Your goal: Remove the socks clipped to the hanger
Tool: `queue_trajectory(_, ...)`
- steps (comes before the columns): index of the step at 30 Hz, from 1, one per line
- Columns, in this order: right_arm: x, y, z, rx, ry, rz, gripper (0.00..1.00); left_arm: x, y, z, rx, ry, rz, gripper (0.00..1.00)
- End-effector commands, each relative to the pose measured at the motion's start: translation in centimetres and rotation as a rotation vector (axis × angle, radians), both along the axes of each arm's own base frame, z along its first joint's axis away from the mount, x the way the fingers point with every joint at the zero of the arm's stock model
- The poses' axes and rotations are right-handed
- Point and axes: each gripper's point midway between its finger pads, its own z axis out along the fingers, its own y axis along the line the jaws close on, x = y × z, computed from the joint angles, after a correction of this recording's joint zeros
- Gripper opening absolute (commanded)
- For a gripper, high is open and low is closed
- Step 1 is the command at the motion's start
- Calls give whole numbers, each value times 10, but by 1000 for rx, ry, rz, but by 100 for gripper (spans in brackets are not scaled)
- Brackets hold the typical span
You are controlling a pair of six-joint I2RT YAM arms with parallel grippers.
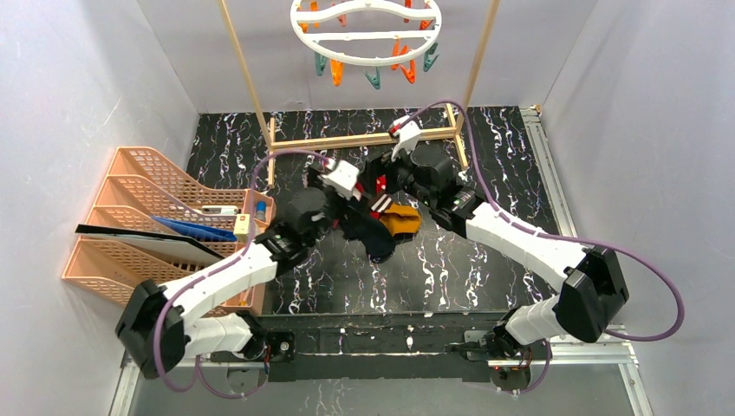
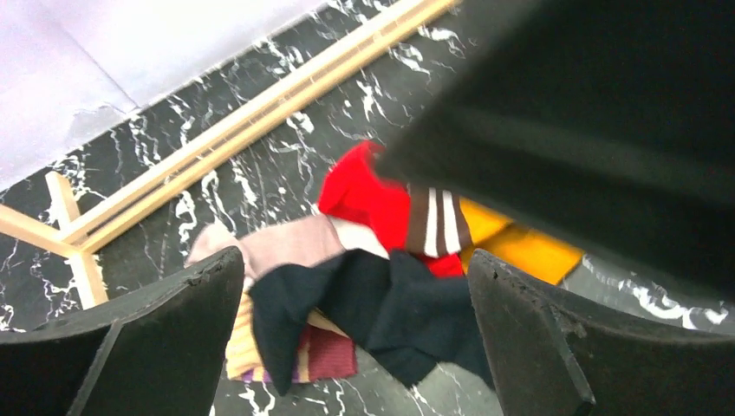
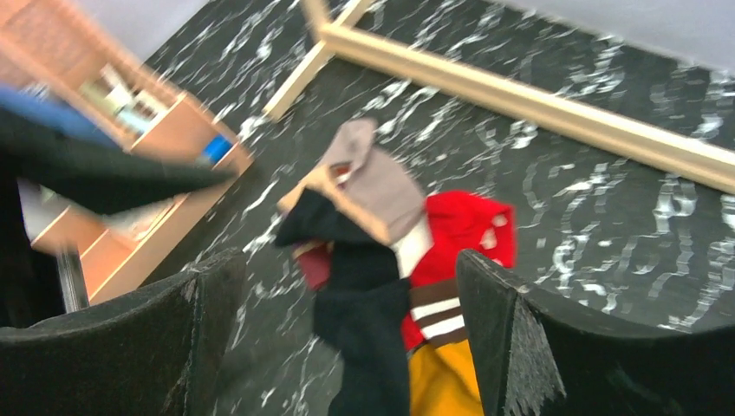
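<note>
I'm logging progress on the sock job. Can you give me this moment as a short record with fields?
hanger: white ring hung above the far end of the table; no sock on the clothespins in view
socks: one heap on the table, between the two arms
colours seen: red striped sock, mustard sock, black sock, grey-beige sock
left hand: open, over the heap, holding nothing
right hand: open, over the heap, holding nothing
</note>
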Motion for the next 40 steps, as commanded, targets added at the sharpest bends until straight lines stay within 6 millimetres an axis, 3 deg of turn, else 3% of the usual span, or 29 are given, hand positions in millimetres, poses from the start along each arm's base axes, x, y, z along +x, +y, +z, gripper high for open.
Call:
queue_trajectory(1,-34,22,-21,-12,114,277,99,6,20,43,-194,78,16,98)
queue_trajectory(4,-23,6,-30,19,167,254,99,13,31,43,-212,125,47,98)
queue_trajectory(10,-1,-33,-26,45,172,177,99,26,56,50,-323,138,93,98)
queue_trajectory(14,22,-77,-30,38,166,30,99,44,88,46,-360,171,196,98)
queue_trajectory(17,39,-122,-28,47,162,-106,99,54,115,43,-362,209,299,98)
queue_trajectory(20,44,-150,-18,92,140,-187,99,57,139,51,-414,205,352,98)
queue_trajectory(25,49,-165,-18,122,139,-232,99,54,158,54,-474,199,373,98)
queue_trajectory(40,52,-176,-16,131,131,-269,99,52,160,59,-480,175,371,98)
